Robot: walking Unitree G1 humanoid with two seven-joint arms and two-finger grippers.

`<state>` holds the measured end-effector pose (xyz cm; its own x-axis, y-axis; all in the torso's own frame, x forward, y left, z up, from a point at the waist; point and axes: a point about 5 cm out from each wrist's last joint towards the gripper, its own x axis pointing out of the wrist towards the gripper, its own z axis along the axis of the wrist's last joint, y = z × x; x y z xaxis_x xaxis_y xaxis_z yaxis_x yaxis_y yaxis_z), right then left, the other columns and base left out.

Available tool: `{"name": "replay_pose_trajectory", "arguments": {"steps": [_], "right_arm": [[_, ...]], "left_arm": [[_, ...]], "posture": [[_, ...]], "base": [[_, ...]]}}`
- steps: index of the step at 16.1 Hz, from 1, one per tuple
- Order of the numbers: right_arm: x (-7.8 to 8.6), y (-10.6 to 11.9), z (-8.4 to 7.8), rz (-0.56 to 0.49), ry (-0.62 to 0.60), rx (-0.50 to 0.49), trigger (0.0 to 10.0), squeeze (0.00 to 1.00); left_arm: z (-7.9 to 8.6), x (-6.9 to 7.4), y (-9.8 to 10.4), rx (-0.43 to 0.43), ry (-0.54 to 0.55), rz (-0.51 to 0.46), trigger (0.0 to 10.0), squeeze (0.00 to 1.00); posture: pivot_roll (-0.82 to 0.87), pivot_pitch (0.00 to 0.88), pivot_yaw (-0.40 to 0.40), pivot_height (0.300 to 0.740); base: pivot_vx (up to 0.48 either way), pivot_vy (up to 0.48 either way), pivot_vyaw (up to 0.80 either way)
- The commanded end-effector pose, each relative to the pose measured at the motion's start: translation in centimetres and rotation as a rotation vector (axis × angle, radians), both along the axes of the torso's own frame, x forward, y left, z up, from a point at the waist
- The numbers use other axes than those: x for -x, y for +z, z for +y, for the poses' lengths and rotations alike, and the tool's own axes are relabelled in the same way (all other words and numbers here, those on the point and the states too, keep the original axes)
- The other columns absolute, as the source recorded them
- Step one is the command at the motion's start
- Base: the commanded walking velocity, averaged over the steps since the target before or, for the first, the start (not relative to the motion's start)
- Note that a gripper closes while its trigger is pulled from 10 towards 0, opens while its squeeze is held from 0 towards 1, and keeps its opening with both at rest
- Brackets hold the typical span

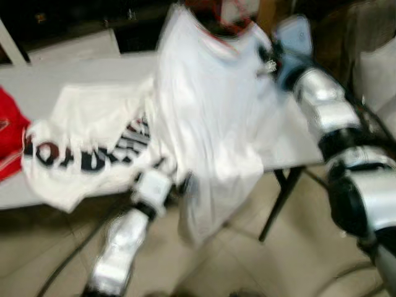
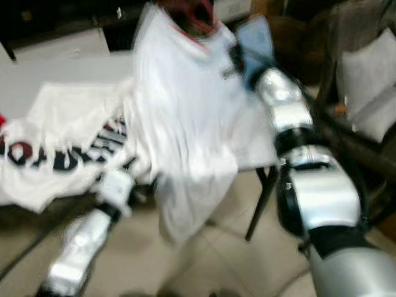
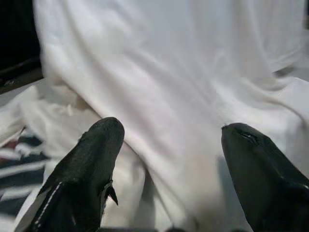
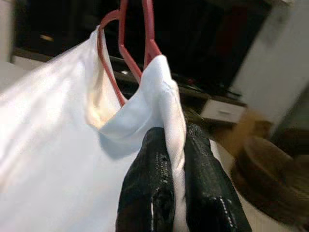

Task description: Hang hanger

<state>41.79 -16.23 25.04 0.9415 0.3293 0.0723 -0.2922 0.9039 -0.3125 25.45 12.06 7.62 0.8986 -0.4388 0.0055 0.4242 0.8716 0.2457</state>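
R hand [image 4: 176,145] clamped on white shirt [image 1: 204,105] w/ red hanger [image 4: 128,43] | L hand [image 3: 169,159] apart, by shirt

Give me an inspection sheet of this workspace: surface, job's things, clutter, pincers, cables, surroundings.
Surface: grey table on black legs, mostly covered in clothes.
Job's things: white shirt on a red hanger, held up off the table, its hem hanging past the table edge.
Clutter: white printed shirt spread on the table; red garment at the robot's far left.
Pincers: right pincer shut on the white shirt's shoulder, beside the hanger; left pincer open, close to the hanging cloth, gripping nothing.
Cables: dark cable in the air by the left arm.
Surroundings: tiled floor; pillows on dark furniture at right. Head views blurred.
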Motion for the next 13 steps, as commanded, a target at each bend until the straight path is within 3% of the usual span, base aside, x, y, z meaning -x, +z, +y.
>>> {"name": "replay_pose_trajectory", "arguments": {"steps": [1,13], "right_arm": [[-0.18,1.68,1.06,-0.057,0.013,-0.013,10.0,0.00],[-0.30,1.13,1.20,-0.038,0.001,-0.005,10.0,0.00]], "left_arm": [[0.93,-0.15,0.30,-0.023,0.023,-0.016,10.0,0.00],[1.10,-0.07,0.38,-0.028,0.027,-0.016,10.0,0.00]], "posture": [[0.03,0.000,0.018,0.736],[0.04,0.000,0.016,0.736]], "base": [[0.386,0.000,0.00],[0.385,0.000,0.00]]}}
